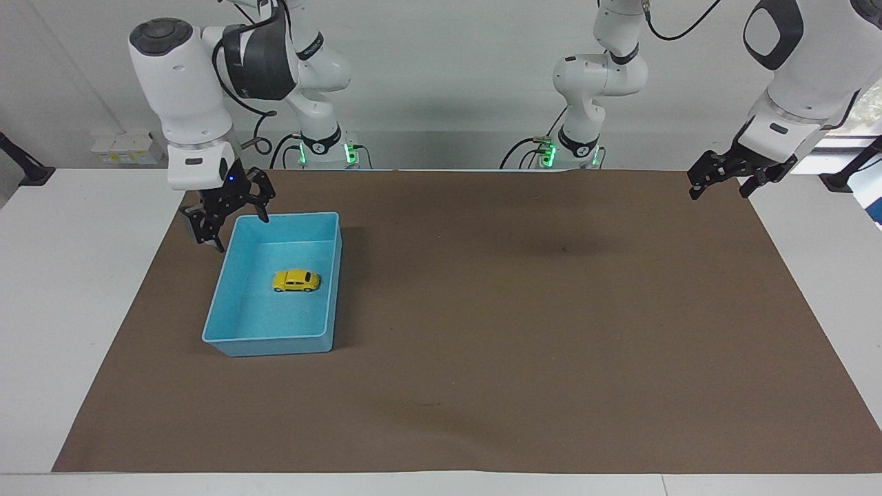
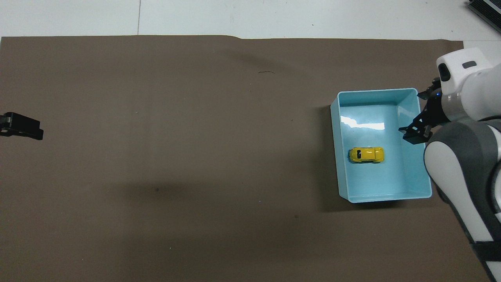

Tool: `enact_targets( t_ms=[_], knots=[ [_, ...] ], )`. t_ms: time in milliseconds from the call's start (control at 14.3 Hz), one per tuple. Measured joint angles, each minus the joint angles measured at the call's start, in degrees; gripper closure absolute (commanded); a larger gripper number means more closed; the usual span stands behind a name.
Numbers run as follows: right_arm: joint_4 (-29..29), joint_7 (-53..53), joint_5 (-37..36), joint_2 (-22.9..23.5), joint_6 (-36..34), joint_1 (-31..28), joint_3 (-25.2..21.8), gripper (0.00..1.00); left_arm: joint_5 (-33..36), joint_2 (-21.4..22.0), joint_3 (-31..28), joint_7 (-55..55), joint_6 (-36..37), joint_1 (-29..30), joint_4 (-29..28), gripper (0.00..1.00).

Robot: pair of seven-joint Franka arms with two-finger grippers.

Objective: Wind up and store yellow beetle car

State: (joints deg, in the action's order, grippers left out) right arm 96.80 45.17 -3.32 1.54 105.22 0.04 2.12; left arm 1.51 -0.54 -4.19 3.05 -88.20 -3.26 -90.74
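Note:
The yellow beetle car (image 1: 296, 280) stands on its wheels in the middle of the light-blue tray (image 1: 275, 344). It also shows in the overhead view (image 2: 366, 154) inside the tray (image 2: 385, 197). My right gripper (image 1: 234, 224) is open and empty, raised over the tray's rim at the right arm's end, clear of the car. It shows in the overhead view (image 2: 424, 113) too. My left gripper (image 1: 721, 187) is open and empty, and waits in the air over the mat's edge at the left arm's end (image 2: 21, 127).
A brown mat (image 1: 524, 310) covers most of the white table (image 1: 69, 289). The tray stands on it toward the right arm's end.

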Motion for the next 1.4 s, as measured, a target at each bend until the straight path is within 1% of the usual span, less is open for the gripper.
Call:
enact_targets(
  t_ms=[280,491,631,771,912,1192,1402],
  knots=[
    [-4.63,-9.84,0.31,-0.27,-5.09,0.14,-0.62,0.0,0.0,0.0,0.0,0.0,0.0,0.0,0.0,0.0],
    [-5.94,-21.36,5.13,-0.27,-5.74,0.23,-1.13,0.0,0.0,0.0,0.0,0.0,0.0,0.0,0.0,0.0],
    [-6.53,-30.26,6.35,-0.27,-6.42,0.58,-1.14,0.0,0.0,0.0,0.0,0.0,0.0,0.0,0.0,0.0],
    [-7.6,-36.99,6.43,-0.28,-7.34,1.39,-1.58,0.0,0.0,0.0,0.0,0.0,0.0,0.0,0.0,0.0],
    [-8.76,-39.43,6.43,-0.29,-9.32,2.34,-2.64,0.0,0.0,0.0,0.0,0.0,0.0,0.0,0.0,0.0],
    [-9.04,-39.84,6.43,-0.28,-10.79,2.66,-5.5,0.0,0.0,0.0,0.0,0.0,0.0,0.0,0.0,0.0],
    [-9.08,-39.84,6.22,-0.28,-11.18,2.69,-5.96,0.0,0.0,0.0,0.0,0.0,0.0,0.0,0.0,0.0]
  ],
)
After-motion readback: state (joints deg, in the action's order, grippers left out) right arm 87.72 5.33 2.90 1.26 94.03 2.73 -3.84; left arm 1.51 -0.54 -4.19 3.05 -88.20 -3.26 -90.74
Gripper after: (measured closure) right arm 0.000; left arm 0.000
